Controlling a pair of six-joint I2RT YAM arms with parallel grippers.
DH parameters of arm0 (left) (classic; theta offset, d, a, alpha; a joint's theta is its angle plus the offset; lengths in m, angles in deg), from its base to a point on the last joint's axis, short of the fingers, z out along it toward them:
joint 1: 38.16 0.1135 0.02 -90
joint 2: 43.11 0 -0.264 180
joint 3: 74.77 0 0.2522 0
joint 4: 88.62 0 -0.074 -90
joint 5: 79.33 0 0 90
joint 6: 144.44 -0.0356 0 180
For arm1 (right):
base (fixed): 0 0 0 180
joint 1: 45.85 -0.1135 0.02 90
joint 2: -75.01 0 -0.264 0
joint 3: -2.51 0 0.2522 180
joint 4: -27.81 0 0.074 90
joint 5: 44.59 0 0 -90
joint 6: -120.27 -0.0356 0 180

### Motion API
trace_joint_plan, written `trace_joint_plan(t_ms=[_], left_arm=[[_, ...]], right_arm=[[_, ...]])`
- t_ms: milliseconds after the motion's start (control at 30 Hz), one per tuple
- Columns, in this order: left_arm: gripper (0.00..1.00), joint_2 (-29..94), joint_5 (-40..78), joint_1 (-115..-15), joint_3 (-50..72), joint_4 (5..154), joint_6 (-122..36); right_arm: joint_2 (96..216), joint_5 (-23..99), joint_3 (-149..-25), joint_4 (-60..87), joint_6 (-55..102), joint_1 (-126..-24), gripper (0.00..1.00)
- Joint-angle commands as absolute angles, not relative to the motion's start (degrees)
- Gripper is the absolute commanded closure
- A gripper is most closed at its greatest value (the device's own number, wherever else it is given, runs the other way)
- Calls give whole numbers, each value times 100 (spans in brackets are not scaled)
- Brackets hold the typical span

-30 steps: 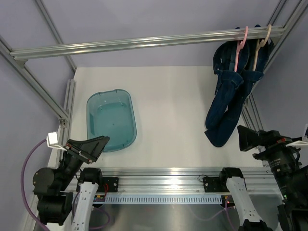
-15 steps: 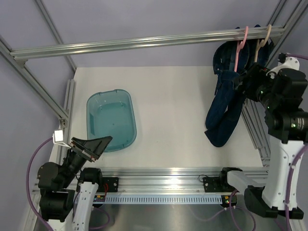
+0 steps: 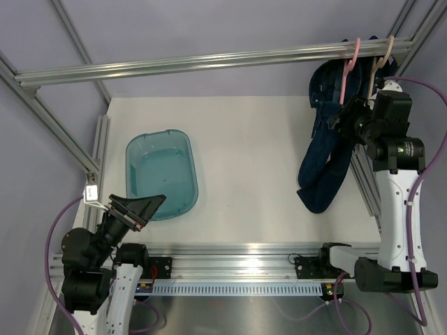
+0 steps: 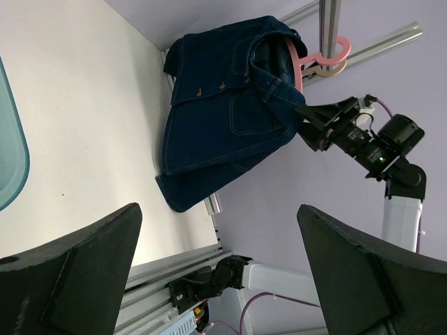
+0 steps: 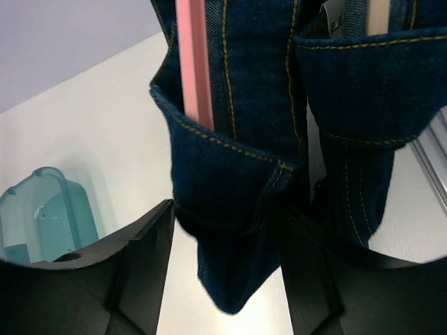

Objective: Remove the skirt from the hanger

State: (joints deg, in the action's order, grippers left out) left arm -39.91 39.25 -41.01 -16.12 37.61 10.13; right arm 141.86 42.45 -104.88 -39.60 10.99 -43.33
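A dark blue denim skirt [image 3: 325, 153] hangs from a pink hanger [image 3: 347, 66] on the overhead rail at the far right, with a beige hanger [image 3: 377, 66] beside it. My right gripper [image 3: 343, 120] is at the skirt. In the right wrist view the jaws [image 5: 227, 209] are open and straddle a hanging denim fold [image 5: 230, 181] below the pink hanger [image 5: 193, 63]. My left gripper [image 3: 140, 207] is open and empty, high at the near left. Its view shows the skirt [image 4: 223, 132] from afar.
A teal plastic tub [image 3: 162, 173] sits on the white table [image 3: 244, 153] at the left. An aluminium rail [image 3: 174, 66] spans the back, with frame posts at both sides. The right frame rail [image 3: 364, 174] runs close behind the skirt.
My right arm has moved from the near right across to the skirt, and its jaws now straddle a denim fold. The left arm has shifted only slightly.
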Motion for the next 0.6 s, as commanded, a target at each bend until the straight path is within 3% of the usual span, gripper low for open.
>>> trace_joint_plan(t_ms=[0,67,167,267,300,400,500,567], left_arm=[[3,-3845,4257,-4062,-1627,4070,1060],[3,-3845,4266,-4062,-1627,4062,1060],[3,-3854,4258,-4062,-1645,4035,1068],[3,-3845,4258,-4071,-1627,4000,1068],[3,-3845,4266,-4062,-1618,3983,1077],[3,-3854,4266,-4062,-1610,3930,1077],[3,-3871,4372,-4062,-1671,3973,1226],[3,-3898,4460,-4062,-1724,4044,1305]], right_arm=[[14426,4172,-10354,-3605,1208,-4357,35],[14523,4330,-10354,-3631,1269,-4427,36],[14629,4505,-10380,-3578,1348,-4532,46],[14699,4506,-10555,-3605,1463,-4550,62],[14700,4506,-10582,-3570,1489,-4550,73],[14647,4436,-10643,-3456,1629,-4550,80],[14647,4330,-10758,-3464,1709,-4550,99],[14629,4313,-10767,-3438,1744,-4550,100]])
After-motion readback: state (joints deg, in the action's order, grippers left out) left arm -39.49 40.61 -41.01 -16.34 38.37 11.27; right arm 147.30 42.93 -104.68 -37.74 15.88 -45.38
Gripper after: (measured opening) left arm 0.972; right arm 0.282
